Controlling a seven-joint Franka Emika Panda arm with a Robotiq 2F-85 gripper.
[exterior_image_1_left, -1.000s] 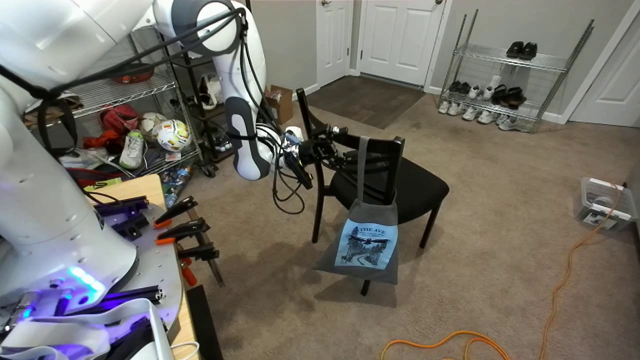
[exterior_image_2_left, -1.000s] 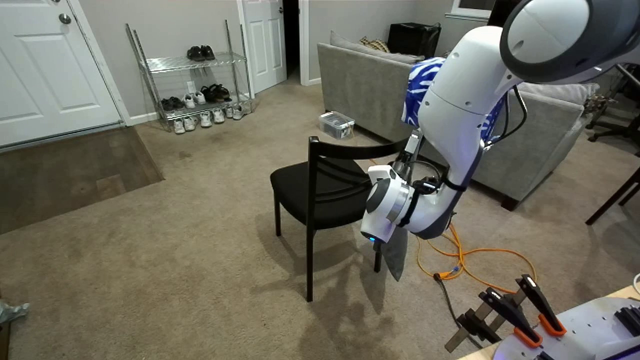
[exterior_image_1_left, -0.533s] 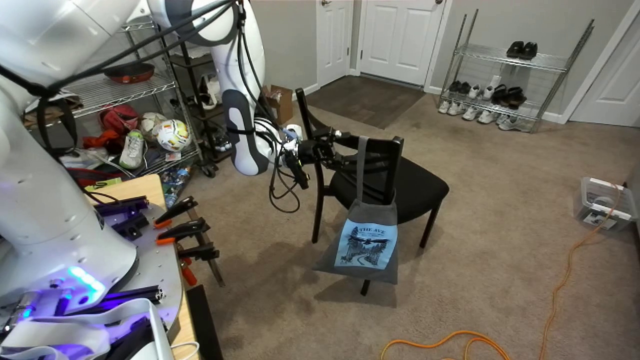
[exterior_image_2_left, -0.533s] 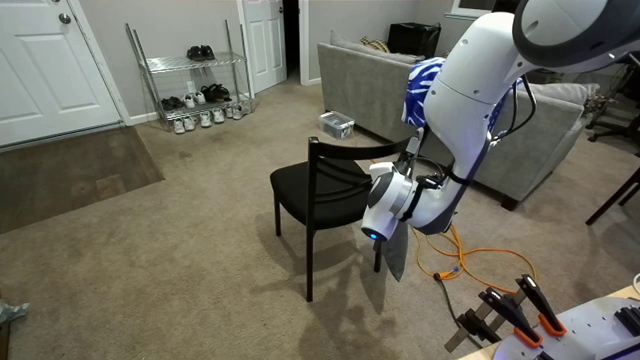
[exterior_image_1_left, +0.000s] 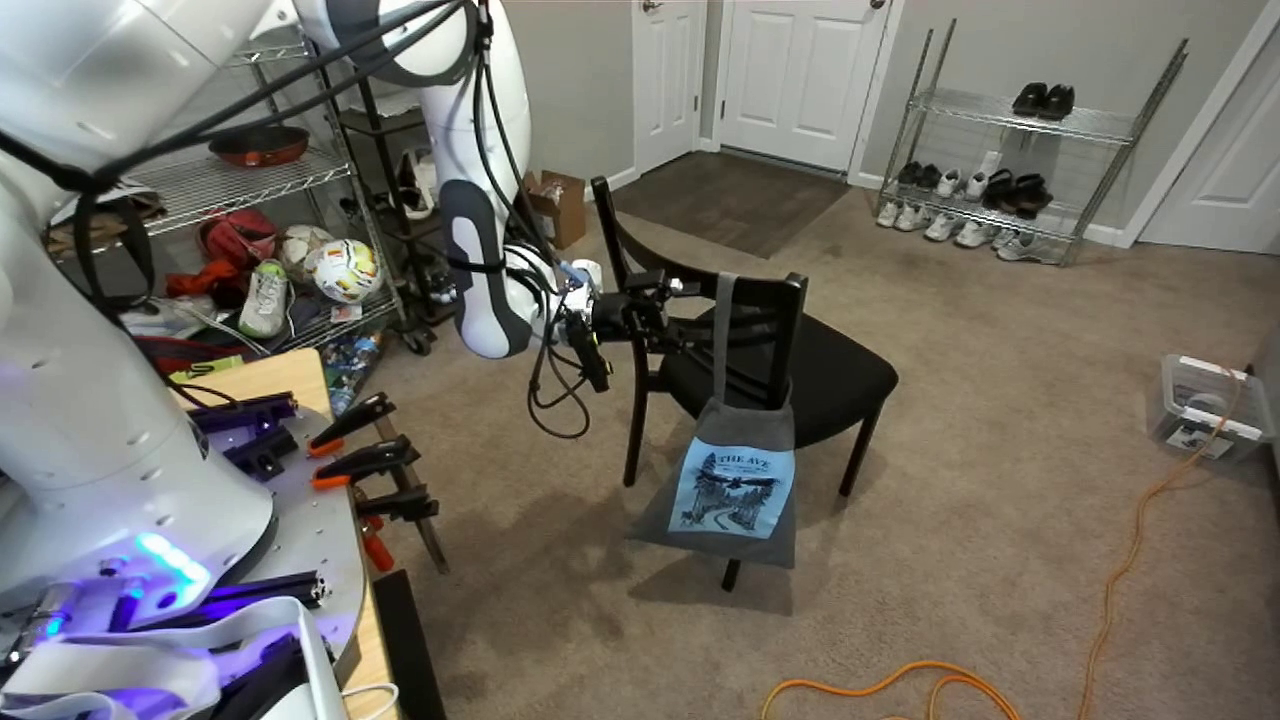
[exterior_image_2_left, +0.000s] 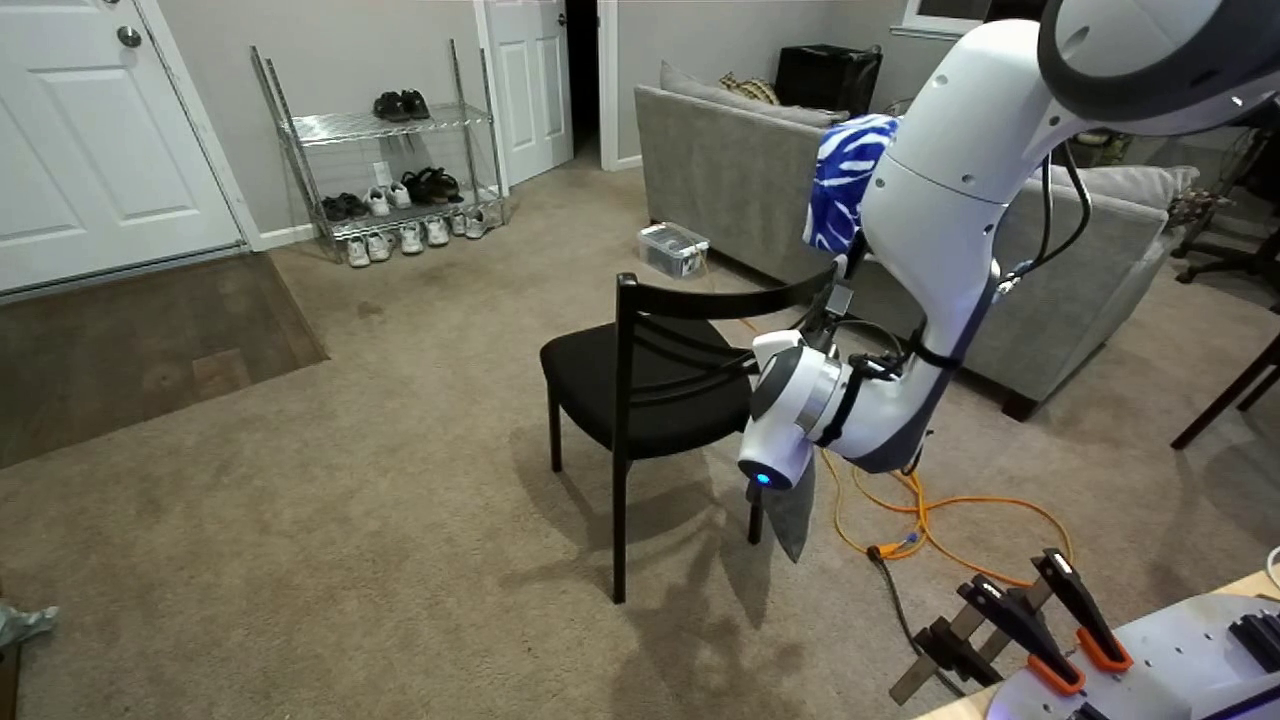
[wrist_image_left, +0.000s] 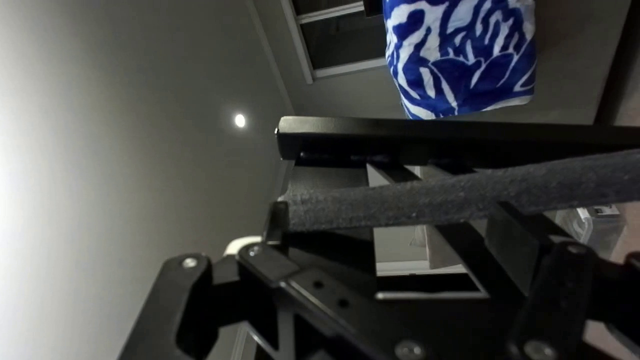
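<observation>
A grey tote bag (exterior_image_1_left: 733, 490) with a light blue printed panel hangs by its strap (exterior_image_1_left: 722, 335) over the backrest of a black chair (exterior_image_1_left: 835, 380). The bag's lower edge also shows in an exterior view (exterior_image_2_left: 795, 510), partly behind the arm. My gripper (exterior_image_1_left: 690, 315) is beside the backrest, close to the strap. In the wrist view the gripper (wrist_image_left: 395, 230) is open and empty. Its fingers are wide apart, and the strap (wrist_image_left: 450, 200) runs across the space in front of them, over the chair's top rail. Whether a fingertip touches the strap or rail, I cannot tell.
A table with black and orange clamps (exterior_image_1_left: 365, 460) stands by the robot base. An orange cord (exterior_image_2_left: 925, 510) lies on the carpet. A grey couch (exterior_image_2_left: 740, 170) bears a blue and white towel (exterior_image_2_left: 845, 190). A shoe rack (exterior_image_1_left: 1020, 120) and a clear bin (exterior_image_1_left: 1210, 400) stand farther off.
The arm has drawn back slightly from the chair, and the gripper has turned and come a little lower. The bag and the chair have not moved.
</observation>
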